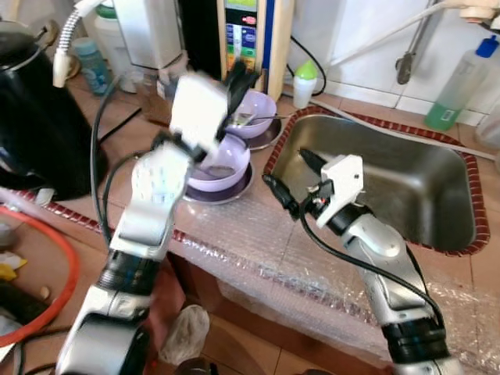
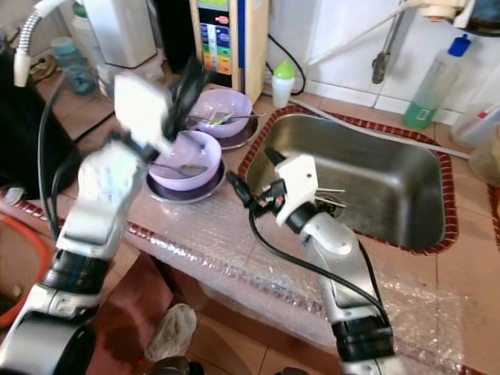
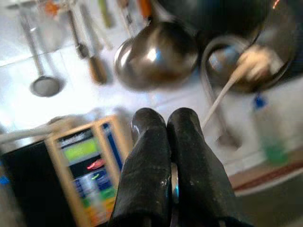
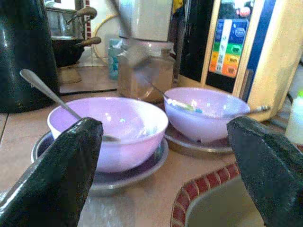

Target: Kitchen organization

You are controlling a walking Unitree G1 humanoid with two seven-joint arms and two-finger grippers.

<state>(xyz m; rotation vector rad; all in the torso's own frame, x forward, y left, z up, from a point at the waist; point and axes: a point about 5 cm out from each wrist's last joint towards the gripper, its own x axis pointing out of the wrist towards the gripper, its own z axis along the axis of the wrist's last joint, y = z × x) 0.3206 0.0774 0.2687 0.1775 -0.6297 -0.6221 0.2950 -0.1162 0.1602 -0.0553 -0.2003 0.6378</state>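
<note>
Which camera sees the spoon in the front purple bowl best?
The right wrist view: the spoon shows sharp and close, leaning in the front bowl. Both eye views show it small, partly behind the left arm.

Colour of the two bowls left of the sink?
Light purple, both bowls. Clearest in the right wrist view.

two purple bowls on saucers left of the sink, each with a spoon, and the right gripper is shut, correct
Not quite: the right gripper is open. The right wrist view shows its fingers spread wide, facing the two purple bowls. The rest holds.
</note>
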